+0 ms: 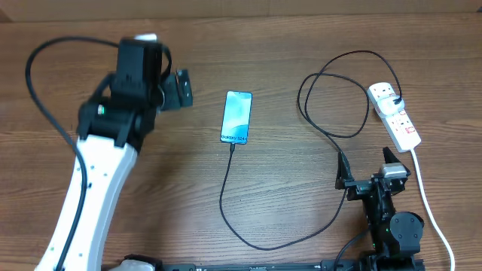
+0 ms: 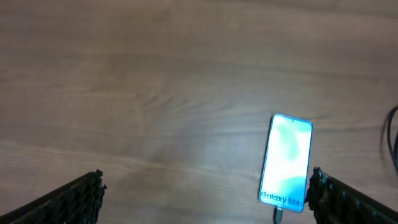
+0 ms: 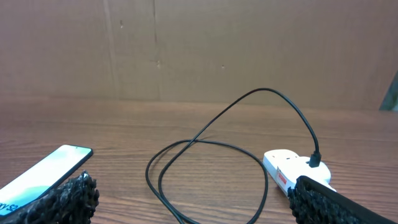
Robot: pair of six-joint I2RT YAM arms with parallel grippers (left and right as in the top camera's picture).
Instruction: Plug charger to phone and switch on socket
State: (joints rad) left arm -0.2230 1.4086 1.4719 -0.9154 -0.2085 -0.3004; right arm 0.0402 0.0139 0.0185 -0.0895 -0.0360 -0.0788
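Note:
The phone (image 1: 236,116) lies flat at mid-table, screen lit light blue, dark text at its near short edge. The charger's small tip (image 1: 233,146) sits in the phone's near edge. Its black cable (image 1: 260,239) loops across the table to a black plug in the far outlet of the white socket strip (image 1: 393,114) at the right. My left gripper (image 1: 175,86) is open and empty, left of the phone; the phone (image 2: 286,160) shows by its right finger. My right gripper (image 1: 366,167) is open and empty, near the strip (image 3: 287,168) and cable loop (image 3: 205,177).
The socket's thick white cord (image 1: 429,207) runs down the right side toward the table's front edge. The wooden table (image 1: 301,45) ends at the back against a brown board wall (image 3: 186,50).

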